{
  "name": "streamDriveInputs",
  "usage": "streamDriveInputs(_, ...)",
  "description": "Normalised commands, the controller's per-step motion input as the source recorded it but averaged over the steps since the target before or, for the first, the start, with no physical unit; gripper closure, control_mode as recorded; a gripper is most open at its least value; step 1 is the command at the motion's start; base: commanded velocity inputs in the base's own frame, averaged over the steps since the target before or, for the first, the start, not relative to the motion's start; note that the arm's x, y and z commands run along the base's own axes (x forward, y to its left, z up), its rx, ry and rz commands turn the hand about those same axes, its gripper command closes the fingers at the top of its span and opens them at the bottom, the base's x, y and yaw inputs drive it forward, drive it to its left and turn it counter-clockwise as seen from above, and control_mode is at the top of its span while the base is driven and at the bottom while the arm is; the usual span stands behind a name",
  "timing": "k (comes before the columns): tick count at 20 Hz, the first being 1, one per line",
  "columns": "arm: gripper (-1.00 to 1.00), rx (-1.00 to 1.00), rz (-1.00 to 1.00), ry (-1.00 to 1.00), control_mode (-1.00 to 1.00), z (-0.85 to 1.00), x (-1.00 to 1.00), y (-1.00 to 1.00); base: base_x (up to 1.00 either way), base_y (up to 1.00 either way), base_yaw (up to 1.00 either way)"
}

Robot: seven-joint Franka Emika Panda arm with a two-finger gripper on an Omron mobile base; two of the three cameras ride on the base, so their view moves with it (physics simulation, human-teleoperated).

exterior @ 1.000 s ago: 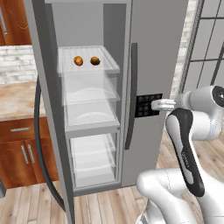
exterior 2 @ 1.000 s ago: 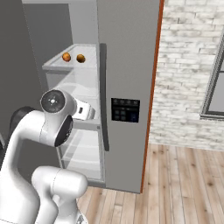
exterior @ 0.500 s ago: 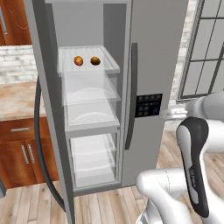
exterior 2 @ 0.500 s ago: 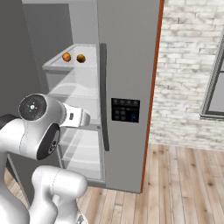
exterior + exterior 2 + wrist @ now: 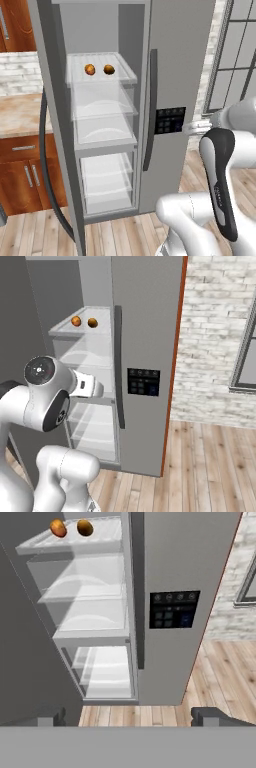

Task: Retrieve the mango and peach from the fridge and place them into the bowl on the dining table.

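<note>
I have the fridge (image 5: 180,75) in front of me with its left door (image 5: 55,125) swung wide and the right door shut, black control panel (image 5: 170,120) on that closed door beside the long dark handle (image 5: 150,110). Inside, the white compartment has clear shelves, and on the top shelf (image 5: 100,75) two small round fruits sit side by side near the middle, a little apart: an orange one (image 5: 90,69) to the left and a darker, browner one (image 5: 109,69) to the right (I cannot tell which is the mango and which the peach). The lower shelves and the bins under them look bare.

The gripper (image 5: 130,716) is released, its two dark fingertips (image 5: 210,716) spread wide at the bottom of the hand view with nothing between them. It hangs well short of the fridge, pointed at the edge of the closed door, lower than the fruit shelf. From the right base view the hand (image 5: 87,386) sits before the open compartment's middle shelves.

Wooden floor (image 5: 210,466) below, brick wall (image 5: 215,331) to the right.
</note>
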Motion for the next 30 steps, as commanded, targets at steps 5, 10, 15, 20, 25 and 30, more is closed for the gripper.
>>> streamDriveInputs(5, -1.00, 0.00, 0.00, 0.00, 1.00, 0.00, 0.08, 0.00, 0.08, 0.06, 0.01)
streamDriveInputs(10, -1.00, 0.00, 0.00, 0.00, 1.00, 0.00, 0.00, 0.00, 0.01, 0.42, 0.15)
streamDriveInputs(15, -1.00, 0.00, 0.00, 0.00, 1.00, 0.00, 0.00, 0.00, 0.07, 0.39, 0.25)
streamDriveInputs(20, -1.00, 0.00, 0.00, 0.00, 1.00, 0.00, 0.00, 0.00, 0.39, 0.34, 0.19)
streamDriveInputs(25, -1.00, 0.00, 0.00, 0.00, 1.00, 0.00, 0.00, 0.00, 0.72, 0.37, 0.12)
streamDriveInputs(30, -1.00, 0.00, 0.00, 0.00, 1.00, 0.00, 0.00, 0.00, 0.88, 0.42, 0.07)
